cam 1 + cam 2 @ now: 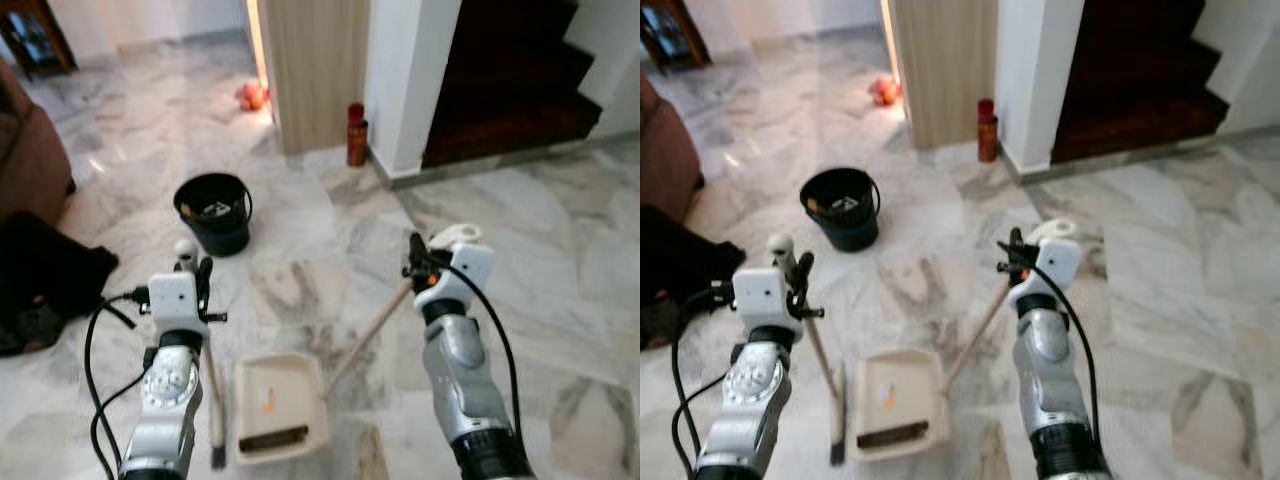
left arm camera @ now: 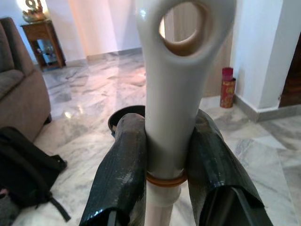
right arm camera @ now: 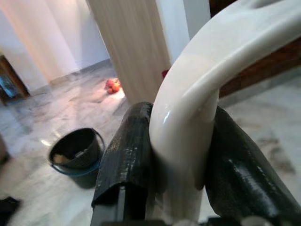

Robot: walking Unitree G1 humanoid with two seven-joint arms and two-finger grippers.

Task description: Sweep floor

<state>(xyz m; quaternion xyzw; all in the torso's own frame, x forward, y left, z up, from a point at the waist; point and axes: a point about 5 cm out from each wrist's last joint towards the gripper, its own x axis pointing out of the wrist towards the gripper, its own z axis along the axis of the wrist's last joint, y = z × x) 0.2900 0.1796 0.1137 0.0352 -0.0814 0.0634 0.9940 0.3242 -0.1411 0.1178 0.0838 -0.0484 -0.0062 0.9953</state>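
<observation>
Both grippers (image 2: 164,155) (image 3: 183,160) clamp white handles; dustpan (image 1: 278,405) lies below.

Black bucket (image 1: 213,212) standing on the marble floor (image 1: 560,260), something pale inside; red-and-brown canister (image 1: 356,135) upright just beside the white pillar (image 1: 405,80); dark stairs (image 1: 510,80) beyond; orange object (image 1: 251,96) near the wooden panel (image 1: 315,70); brown sofa (image 1: 28,160) and black bag (image 1: 45,280) on the left.

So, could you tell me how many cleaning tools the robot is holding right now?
2. The left gripper is shut on the broom handle, on the robot's left; the right gripper is shut on the dustpan handle, with the dustpan on the floor between the arms.
</observation>
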